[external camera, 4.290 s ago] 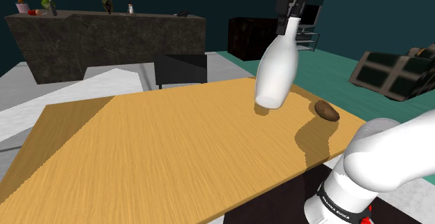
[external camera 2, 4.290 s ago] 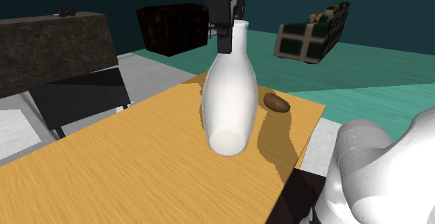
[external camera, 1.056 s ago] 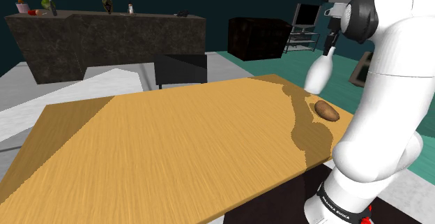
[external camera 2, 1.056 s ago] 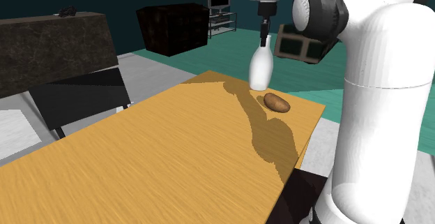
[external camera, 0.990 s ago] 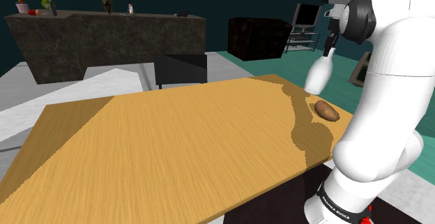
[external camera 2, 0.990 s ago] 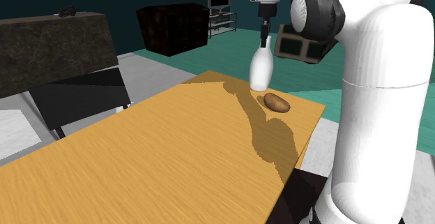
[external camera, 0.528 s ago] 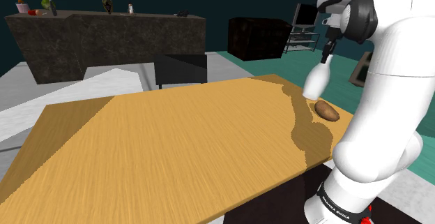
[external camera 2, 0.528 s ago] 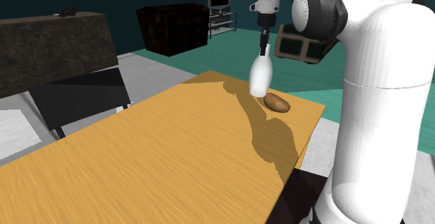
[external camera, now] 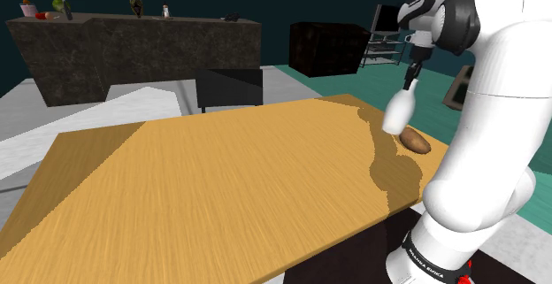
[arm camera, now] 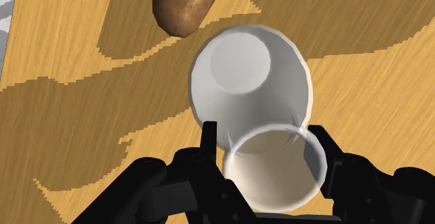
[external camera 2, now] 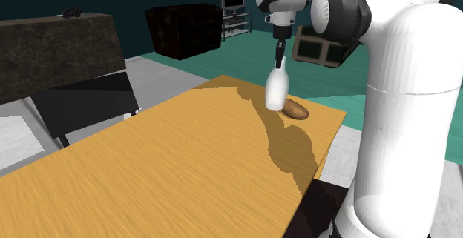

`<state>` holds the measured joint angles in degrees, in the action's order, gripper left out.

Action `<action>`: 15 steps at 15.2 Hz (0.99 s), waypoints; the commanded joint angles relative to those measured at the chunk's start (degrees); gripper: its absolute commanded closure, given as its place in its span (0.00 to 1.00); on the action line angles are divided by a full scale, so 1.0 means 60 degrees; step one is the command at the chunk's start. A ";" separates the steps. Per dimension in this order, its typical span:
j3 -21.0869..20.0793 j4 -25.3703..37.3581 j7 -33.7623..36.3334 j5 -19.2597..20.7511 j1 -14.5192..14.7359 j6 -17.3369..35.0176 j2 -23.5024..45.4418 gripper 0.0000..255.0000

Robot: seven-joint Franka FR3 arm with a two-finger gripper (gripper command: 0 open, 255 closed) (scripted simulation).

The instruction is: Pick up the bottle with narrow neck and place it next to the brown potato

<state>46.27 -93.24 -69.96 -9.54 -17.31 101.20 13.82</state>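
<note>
The hand [external camera: 410, 79] is pinching the thin neck of the white bottle [external camera: 396, 114], with one black finger on each side of it. In the wrist view the two fingers [arm camera: 208, 137] squeeze just under the open mouth of the bottle [arm camera: 251, 76], and its fat round bottom points down at the counter [arm camera: 63, 118].

A second ago the bottle hung higher, out by the far edge of the counter [external camera: 221, 185]. Now it has come down over the wood. It hangs low, at the far right corner in the shoulder view, just beside the brown potato [external camera: 415, 140] on that view's left. It leans a little there.

In the second exterior view the bottle [external camera 2: 275, 90] sits under the hand [external camera 2: 280, 55], and its bottom covers the left tip of the potato [external camera 2: 296, 110]. In the wrist view there is a small gap between the bottle and the potato [arm camera: 185, 3]. I cannot tell if the bottom is touching the wood yet.

So I think the job is nearly done. The bottle is in the right spot. What is left is to set it down gently and let go. It might bump the potato or tip over.
</note>
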 commanded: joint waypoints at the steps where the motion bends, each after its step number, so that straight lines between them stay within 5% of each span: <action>1: -0.0014 -0.0241 -0.0030 -0.0037 0.0003 0.0273 0.0037 1.00; 15: -0.0138 -0.1437 -0.0227 -0.0333 -0.0013 0.1681 0.0354 1.00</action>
<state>45.44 -101.74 -71.27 -11.49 -17.36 111.10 15.91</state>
